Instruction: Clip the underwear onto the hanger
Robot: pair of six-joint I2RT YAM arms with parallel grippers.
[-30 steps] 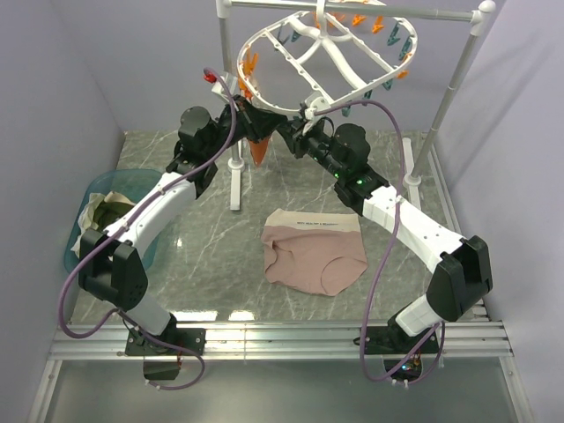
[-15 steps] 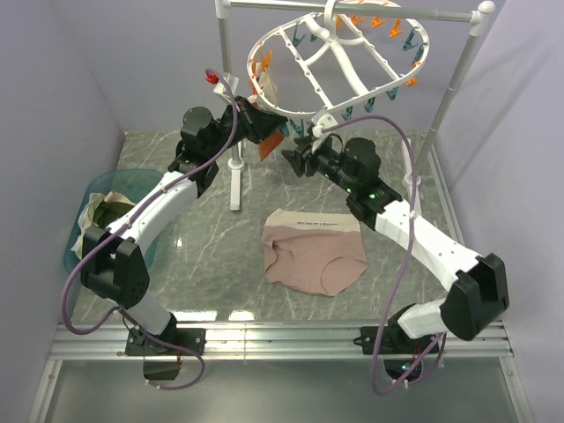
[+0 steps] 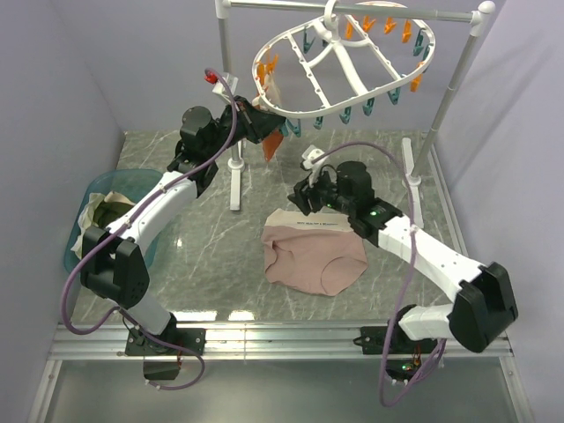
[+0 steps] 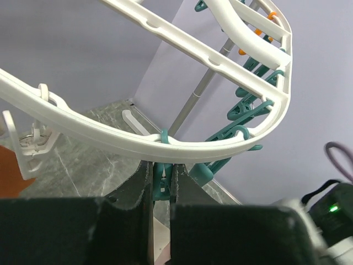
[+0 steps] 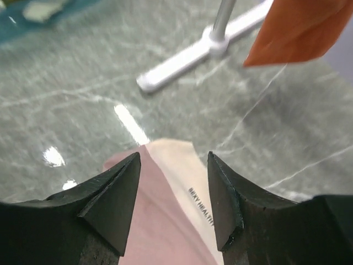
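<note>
1. The underwear (image 3: pixel 315 256) is lying flat and spread out on the tabletop (image 3: pixel 203 256), not yet clipped. The hanger (image 4: pixel 99 138) is hanging high above and behind it.
2. The cloth is looking soft, light and limp, so it will likely be sagging and folding once it is lifted. The pale waistband (image 3: pixel 313 220) is probably offering the firmest edge. Pinching it near a corner should be leaving enough free band to feed into a peg.
3. The right gripper (image 5: pixel 174 157) is moving down towards the waistband corner of the underwear. Its fingers are partly open and are holding nothing.
4. The left gripper (image 4: pixel 161 170) is reaching up above and behind the underwear. Its fingers are pressing closed on a teal peg (image 4: pixel 161 187) under the hanger's near rim.
5. A rust-orange garment (image 3: pixel 273 145) is dangling above and behind the underwear, just beside that peg. It may be crowding the path of the lifted cloth.
6. The foot of the white pole stand (image 5: pixel 187 55) is sitting behind the underwear, near the waistband. A teal basin (image 3: pixel 84 189) is standing well off to the underwear's side and is not obstructing anything.
</note>
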